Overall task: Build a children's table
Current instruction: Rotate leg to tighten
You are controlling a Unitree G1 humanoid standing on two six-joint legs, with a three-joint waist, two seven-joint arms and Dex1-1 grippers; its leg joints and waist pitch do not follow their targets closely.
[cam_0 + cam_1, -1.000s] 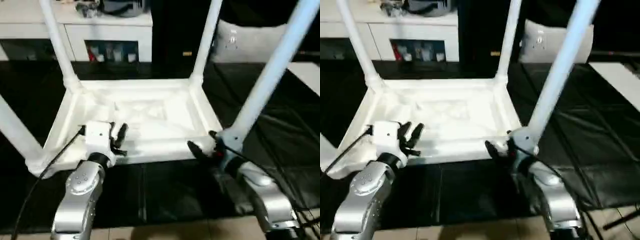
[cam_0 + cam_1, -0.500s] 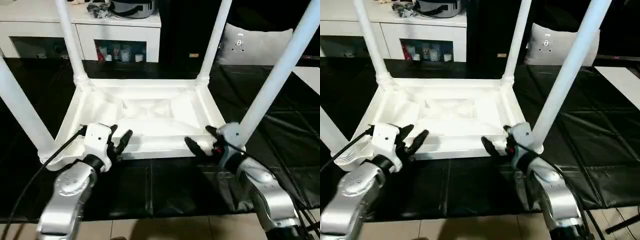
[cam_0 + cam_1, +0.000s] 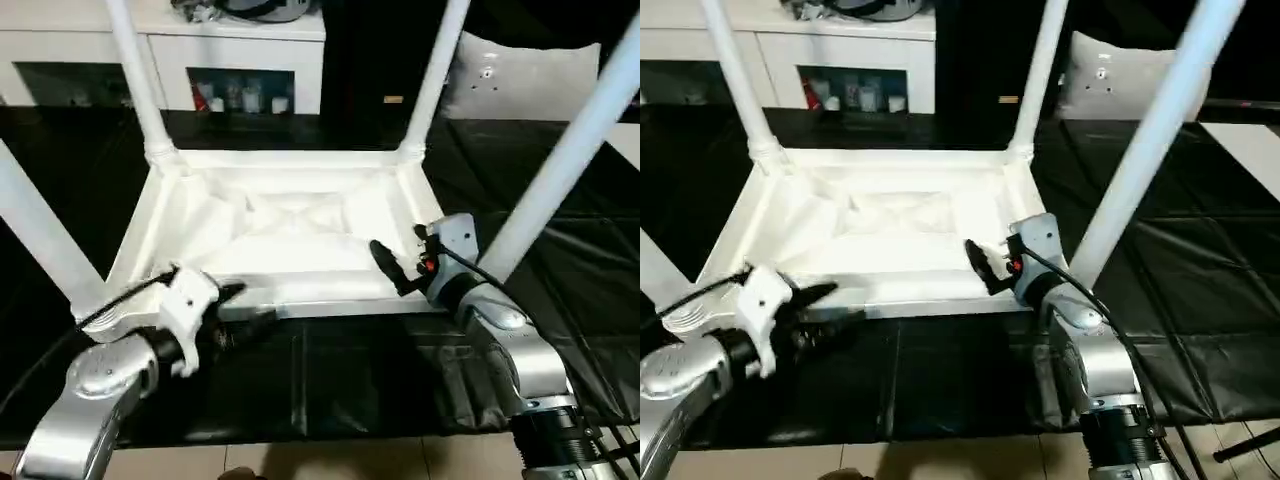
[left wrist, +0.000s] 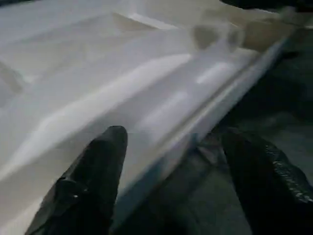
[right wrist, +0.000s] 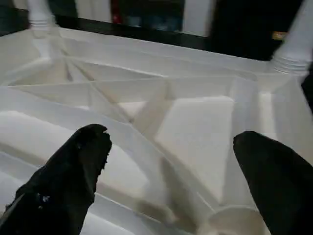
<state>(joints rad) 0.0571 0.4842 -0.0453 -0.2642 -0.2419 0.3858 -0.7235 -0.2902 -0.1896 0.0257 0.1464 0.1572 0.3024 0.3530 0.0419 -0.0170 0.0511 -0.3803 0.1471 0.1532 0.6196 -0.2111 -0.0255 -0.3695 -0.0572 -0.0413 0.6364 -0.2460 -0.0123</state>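
Observation:
The children's table (image 3: 290,235) lies upside down on a black mat, its ribbed underside facing up. Its legs stand in the corner sockets: far left (image 3: 135,75), far right (image 3: 437,75), near right (image 3: 565,165) and near left (image 3: 35,240). My left gripper (image 3: 235,310) is at the near rim of the top, left of centre. It is open, its fingers (image 4: 93,181) wide apart with the rim's edge ahead of them. My right gripper (image 3: 400,258) hangs over the top by the near right corner, open, its fingers (image 5: 73,171) spread above the ribs with nothing between them.
A white cabinet (image 3: 240,55) with dark glass doors stands behind the table. A pale cushion-like object (image 3: 515,75) sits at the back right. The black mat (image 3: 350,370) reaches forward to a strip of tiled floor (image 3: 300,462).
My left gripper has opened and dropped back from above the rim to its near edge. My right gripper has moved forward over the top. The camera has shifted.

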